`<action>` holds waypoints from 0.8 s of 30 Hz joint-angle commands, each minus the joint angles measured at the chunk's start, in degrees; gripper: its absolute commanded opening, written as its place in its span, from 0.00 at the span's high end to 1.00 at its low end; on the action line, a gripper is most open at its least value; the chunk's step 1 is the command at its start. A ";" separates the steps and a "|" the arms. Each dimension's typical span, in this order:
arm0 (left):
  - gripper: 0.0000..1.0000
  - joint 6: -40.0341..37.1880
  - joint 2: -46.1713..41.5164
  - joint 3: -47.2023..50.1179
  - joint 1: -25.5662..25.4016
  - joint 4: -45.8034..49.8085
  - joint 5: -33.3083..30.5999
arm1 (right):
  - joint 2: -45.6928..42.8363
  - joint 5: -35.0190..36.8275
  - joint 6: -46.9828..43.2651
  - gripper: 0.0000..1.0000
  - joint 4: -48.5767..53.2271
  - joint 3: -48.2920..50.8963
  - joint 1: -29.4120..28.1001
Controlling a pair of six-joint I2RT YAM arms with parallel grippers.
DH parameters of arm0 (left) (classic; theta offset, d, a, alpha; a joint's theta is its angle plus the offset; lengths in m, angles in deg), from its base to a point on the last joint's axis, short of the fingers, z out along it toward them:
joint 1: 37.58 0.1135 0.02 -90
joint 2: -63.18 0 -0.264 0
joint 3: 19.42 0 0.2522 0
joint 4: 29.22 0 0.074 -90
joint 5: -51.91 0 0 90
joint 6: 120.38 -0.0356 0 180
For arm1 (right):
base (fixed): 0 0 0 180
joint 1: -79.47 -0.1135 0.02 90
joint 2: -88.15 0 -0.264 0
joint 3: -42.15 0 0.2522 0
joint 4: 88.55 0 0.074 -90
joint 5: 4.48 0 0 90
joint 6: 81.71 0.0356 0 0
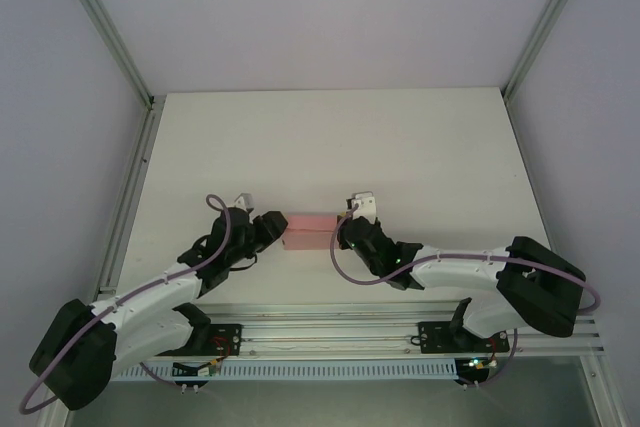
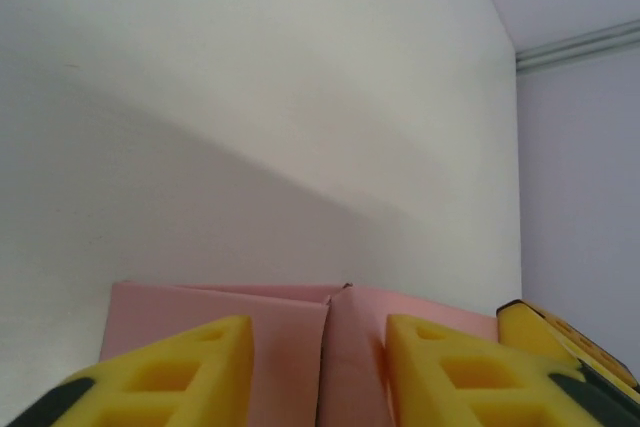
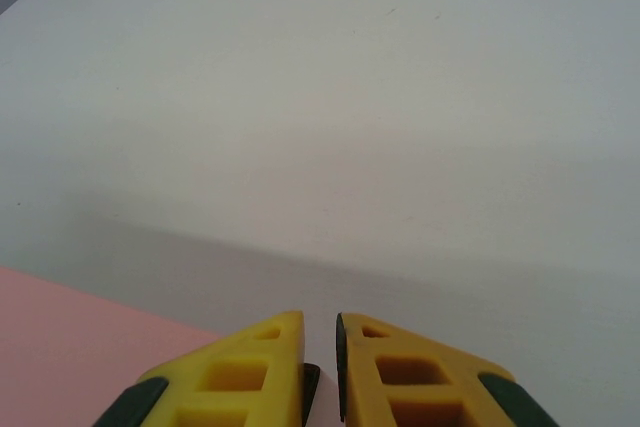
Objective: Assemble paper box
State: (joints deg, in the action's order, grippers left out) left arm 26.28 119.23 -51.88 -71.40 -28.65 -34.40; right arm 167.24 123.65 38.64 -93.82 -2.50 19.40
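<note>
Top external view: a matte white table (image 1: 330, 137) sits inside pale lilac-grey walls (image 1: 330, 7), with aluminium posts (image 1: 100, 22) at the corners and a slotted rail (image 1: 330, 342) along the near edge. The paper box (image 1: 310, 230), pink and low, lies between the left gripper (image 1: 272, 232) and the right gripper (image 1: 345, 234). On the left wrist view, the left gripper (image 2: 320, 372) has its jaws parted, with the pink card (image 2: 220, 302) and a crease just ahead of the gap. On the right wrist view, the right gripper (image 3: 320, 332) is closed to a thin slit at the box's pink end, with the box's corner (image 3: 60, 347) left of its jaws and bare shadowed table ahead.
</note>
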 commanded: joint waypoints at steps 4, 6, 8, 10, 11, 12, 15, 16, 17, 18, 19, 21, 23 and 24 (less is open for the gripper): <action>0.68 1.87 -0.37 7.19 1.22 1.34 -0.62 | 2.65 -3.06 -1.46 0.84 19.53 4.53 -0.24; 0.72 1.46 0.55 7.99 1.29 2.20 -0.40 | 3.02 -3.11 -0.79 0.84 20.21 4.37 -0.22; 0.85 2.06 2.50 8.85 1.69 2.56 0.36 | 3.47 -3.56 -0.50 0.84 20.34 4.26 -0.22; 1.00 2.91 4.78 10.63 2.25 -0.26 2.90 | 3.94 -3.78 0.31 0.85 20.26 4.44 -0.23; 1.00 3.00 5.73 11.31 2.56 -1.45 4.30 | 4.05 -4.00 0.66 0.85 20.52 4.29 -0.27; 1.00 2.71 6.61 11.78 2.75 -2.17 5.60 | 4.22 -4.22 0.97 0.85 20.79 4.18 -0.22; 1.00 1.88 7.83 12.77 2.84 -2.70 6.87 | 4.15 -4.22 1.47 0.85 21.38 4.20 -0.29; 1.00 0.77 7.84 12.40 2.93 -1.14 7.37 | 4.10 -4.26 1.42 0.85 21.17 4.37 -0.26; 1.00 -0.76 7.60 11.74 2.88 1.21 7.73 | 3.98 -4.16 1.46 0.85 21.16 4.52 -0.22; 1.00 -2.18 7.17 11.20 2.84 3.29 8.08 | 3.89 -4.20 1.47 0.85 21.06 4.53 -0.22; 1.00 -3.23 6.58 11.21 2.89 4.35 8.40 | 3.90 -4.24 1.36 0.86 20.72 4.67 -0.26; 1.00 -4.31 4.74 11.18 2.88 6.64 8.03 | 4.01 -4.15 1.17 0.86 18.72 5.58 -0.26; 1.00 -4.81 2.71 11.05 2.75 8.49 6.94 | 4.51 -4.55 0.31 0.86 14.42 7.73 -0.23; 0.97 -5.11 1.74 11.05 2.72 8.84 6.83 | 5.19 -4.85 -0.50 0.86 11.05 9.19 -0.22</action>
State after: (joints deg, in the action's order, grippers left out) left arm 24.20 120.46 -44.91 -68.56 -41.37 -28.22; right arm 167.17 123.12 39.91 -95.72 -0.67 19.18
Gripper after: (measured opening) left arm 0.051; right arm 0.138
